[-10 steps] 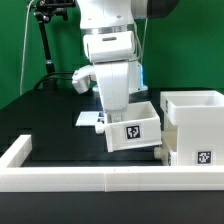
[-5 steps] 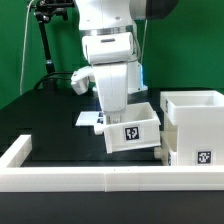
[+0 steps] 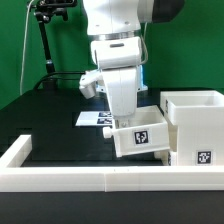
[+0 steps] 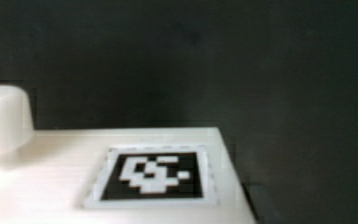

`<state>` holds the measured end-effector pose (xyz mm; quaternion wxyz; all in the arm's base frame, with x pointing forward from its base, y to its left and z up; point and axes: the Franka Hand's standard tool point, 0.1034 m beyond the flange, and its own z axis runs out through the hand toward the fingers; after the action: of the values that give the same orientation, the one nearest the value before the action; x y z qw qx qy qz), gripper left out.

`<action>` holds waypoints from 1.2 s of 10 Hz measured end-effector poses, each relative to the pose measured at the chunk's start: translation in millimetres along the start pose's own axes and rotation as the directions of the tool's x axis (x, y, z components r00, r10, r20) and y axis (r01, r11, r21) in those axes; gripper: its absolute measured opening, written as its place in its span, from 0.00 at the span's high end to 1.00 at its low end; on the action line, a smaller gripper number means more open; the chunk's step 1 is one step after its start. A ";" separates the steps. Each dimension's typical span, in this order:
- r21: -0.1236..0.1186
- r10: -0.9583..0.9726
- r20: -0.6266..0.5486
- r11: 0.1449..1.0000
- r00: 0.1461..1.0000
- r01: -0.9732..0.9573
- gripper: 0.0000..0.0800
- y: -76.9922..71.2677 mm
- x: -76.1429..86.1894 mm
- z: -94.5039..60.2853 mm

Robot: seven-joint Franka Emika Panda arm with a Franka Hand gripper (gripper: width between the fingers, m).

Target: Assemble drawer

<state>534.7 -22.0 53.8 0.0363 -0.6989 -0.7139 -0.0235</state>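
White tray [image 3: 140, 137] now nearer housing [image 3: 195, 125], tilted; gripper [image 3: 124, 122] clamped on it.

This is a robotics lab set up for recording. A black desk [image 3: 45, 115] is fenced by a low white border wall [image 3: 90, 178] in front of a plain green backdrop [image 3: 20, 50], and behind the wall, against that backdrop, a black camera stand [image 3: 45, 40] rises. Printed square tags mark the white drawer parts [image 3: 195, 125] and the marker board [image 3: 95, 118] beyond the wall.
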 end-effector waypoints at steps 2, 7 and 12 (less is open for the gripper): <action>0.006 0.001 -0.001 1.000 1.000 -0.001 0.94 -0.7 2.3 2.7; -0.003 -0.002 0.023 1.000 1.000 0.002 0.94 7.5 20.0 0.7; -0.001 0.001 0.023 1.000 1.000 -0.001 0.94 6.6 18.0 1.8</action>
<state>540.9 -3.7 53.4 0.0278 -0.6997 -0.7138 -0.0158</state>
